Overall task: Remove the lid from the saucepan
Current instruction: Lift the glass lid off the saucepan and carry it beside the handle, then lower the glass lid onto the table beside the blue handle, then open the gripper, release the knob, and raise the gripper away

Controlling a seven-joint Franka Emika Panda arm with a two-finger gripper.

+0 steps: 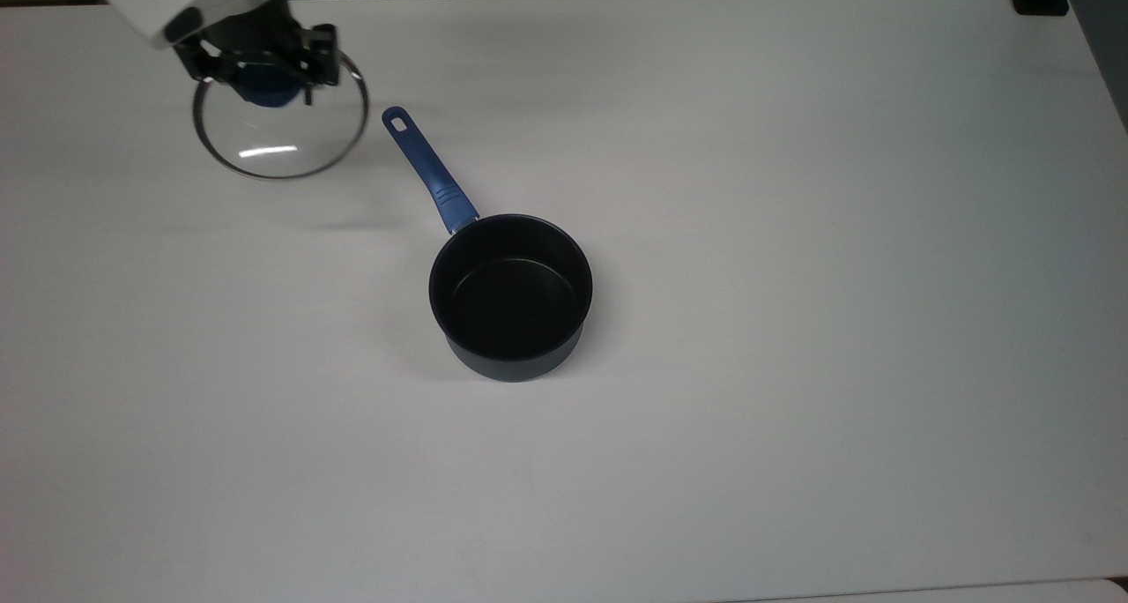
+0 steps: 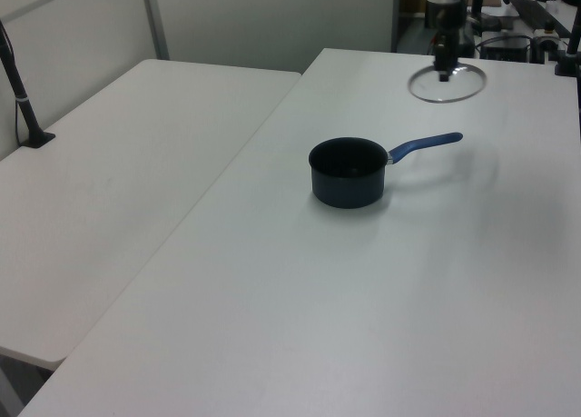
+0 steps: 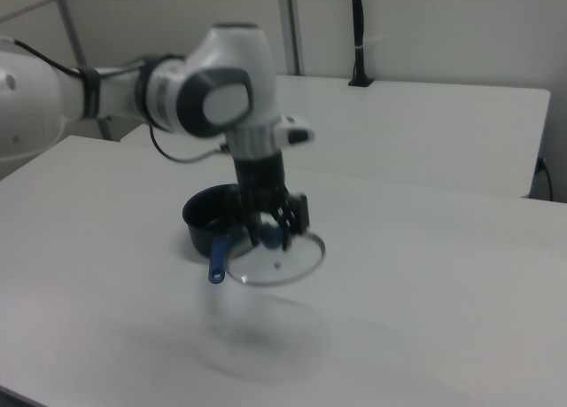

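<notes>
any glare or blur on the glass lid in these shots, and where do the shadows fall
Top view: a short white glare streak crosses the round clear glass lid with the blue knob, with a faint shadow on the white table below it. Right view: the arm and gripper look motion-blurred, with a soft shadow under the lid. Left view: a faint shadow lies beside the dark saucepan.

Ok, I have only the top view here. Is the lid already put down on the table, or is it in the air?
Observer: In the air. In the right view the lid hangs from the gripper, clear of the table, with its shadow below it.
Operator: Is it level, or does it tip?
Observer: In the right view it looks roughly level, with little tilt if any.
</notes>
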